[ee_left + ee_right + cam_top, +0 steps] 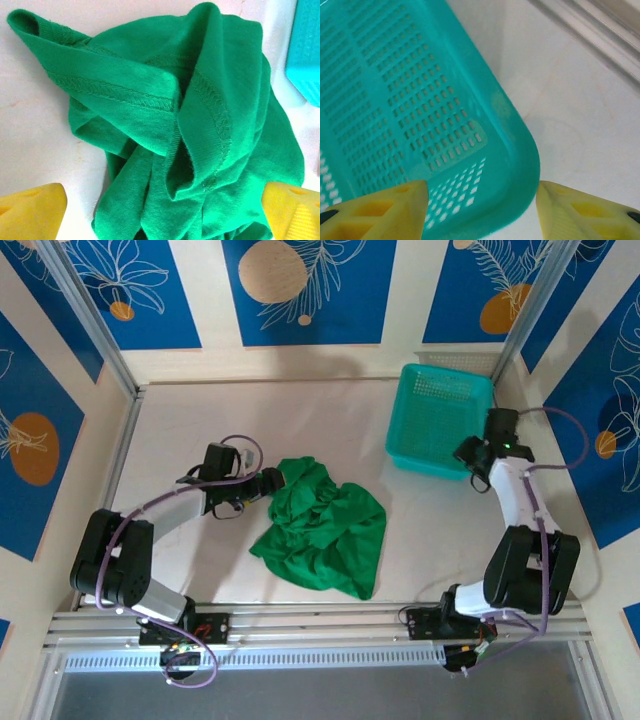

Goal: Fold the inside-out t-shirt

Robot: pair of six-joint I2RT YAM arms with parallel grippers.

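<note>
Both grippers gaping, empty: left gripper [164, 192] over crumpled shirt [325, 525], right gripper [482, 190] astride basket [440, 420] corner. Step, likely: first grasp. Next: pinch hem, spread flat.

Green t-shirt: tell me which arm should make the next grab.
Left. The left arm has its open jaws right at the crumpled green t-shirt, with fabric just ahead of them. The right arm is off at the teal mesh basket, jaws straddling its corner.
</note>
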